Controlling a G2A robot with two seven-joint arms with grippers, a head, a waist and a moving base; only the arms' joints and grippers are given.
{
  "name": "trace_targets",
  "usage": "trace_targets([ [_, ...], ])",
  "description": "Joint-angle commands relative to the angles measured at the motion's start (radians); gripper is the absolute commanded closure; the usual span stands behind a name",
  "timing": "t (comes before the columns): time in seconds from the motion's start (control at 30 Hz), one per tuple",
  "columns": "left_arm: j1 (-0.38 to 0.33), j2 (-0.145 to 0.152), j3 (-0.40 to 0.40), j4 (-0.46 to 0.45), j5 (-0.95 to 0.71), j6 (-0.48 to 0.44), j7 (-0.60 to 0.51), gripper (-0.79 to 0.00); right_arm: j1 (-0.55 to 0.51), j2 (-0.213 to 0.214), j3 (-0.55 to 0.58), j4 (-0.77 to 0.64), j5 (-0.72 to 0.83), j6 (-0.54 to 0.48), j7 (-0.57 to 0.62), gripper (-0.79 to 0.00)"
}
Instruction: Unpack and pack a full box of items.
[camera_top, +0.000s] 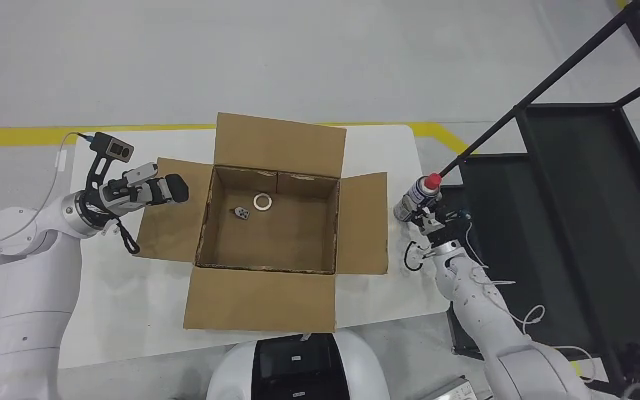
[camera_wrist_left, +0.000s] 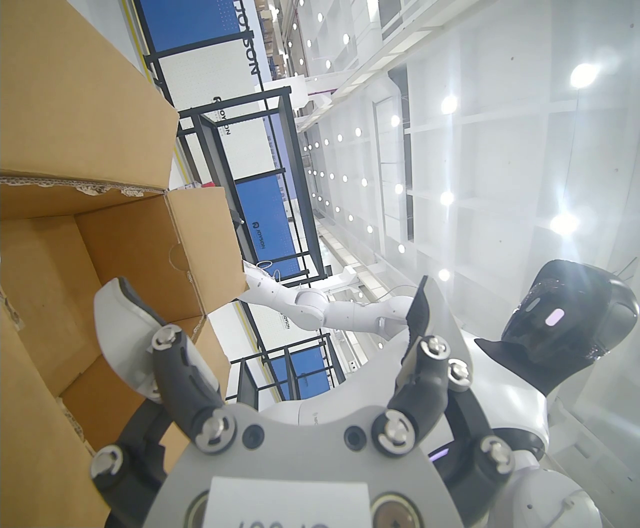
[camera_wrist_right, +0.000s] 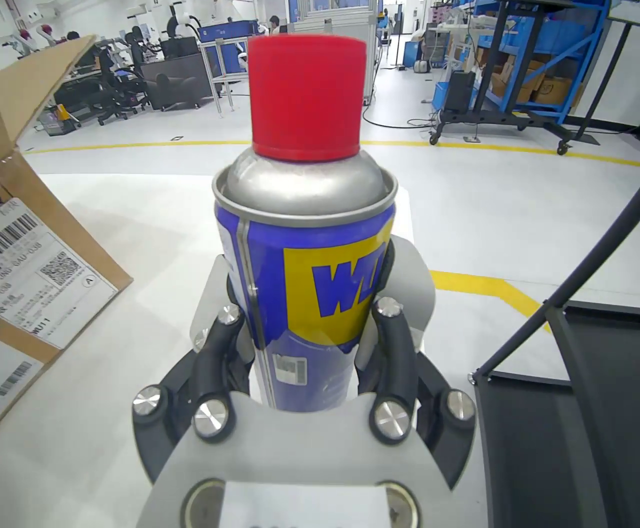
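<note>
An open cardboard box (camera_top: 268, 262) sits mid-table with all flaps folded out. On its floor lie a small tape ring (camera_top: 263, 203) and a small dark item (camera_top: 241, 212). My right gripper (camera_top: 422, 212) is off the box's right flap, at the table's right edge, shut on a blue and yellow spray can (camera_wrist_right: 305, 280) with a red cap (camera_top: 432, 181), held upright. My left gripper (camera_top: 165, 189) hovers over the box's left flap (camera_top: 172, 212), turned sideways toward the box (camera_wrist_left: 75, 150). Its fingers (camera_wrist_left: 125, 310) are spread with nothing between them.
A black metal rack (camera_top: 560, 200) stands just right of the table, close behind the can. A yellow floor line (camera_top: 100, 131) runs behind the table. Bare white tabletop (camera_top: 130, 310) lies at the front left of the box.
</note>
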Motion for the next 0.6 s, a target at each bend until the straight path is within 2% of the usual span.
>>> trace_targets([
  [0.0, 0.000, 0.000, 0.000, 0.000, 0.000, 0.000, 0.000, -0.785, 0.009, -0.004, -0.010, 0.018, -0.004, 0.005, -0.010, 0.000],
  [0.07, 0.000, 0.000, 0.000, 0.000, 0.000, 0.000, 0.000, -0.785, 0.017, -0.009, -0.019, 0.037, -0.002, 0.009, -0.018, 0.000],
  [0.1, 0.000, 0.000, 0.000, 0.000, 0.000, 0.000, 0.000, -0.785, 0.021, -0.012, -0.024, 0.046, 0.001, 0.001, -0.021, -0.348],
  [0.13, 0.000, 0.000, 0.000, 0.000, 0.000, 0.000, 0.000, -0.785, 0.024, -0.014, -0.029, 0.053, -0.001, -0.006, -0.023, -0.785],
  [0.4, 0.000, 0.000, 0.000, 0.000, 0.000, 0.000, 0.000, -0.785, 0.020, -0.015, -0.048, 0.061, -0.019, -0.046, -0.100, -0.785],
  [0.57, 0.000, 0.000, 0.000, 0.000, 0.000, 0.000, 0.000, -0.785, -0.021, 0.015, -0.018, -0.034, -0.064, -0.028, -0.197, -0.785],
])
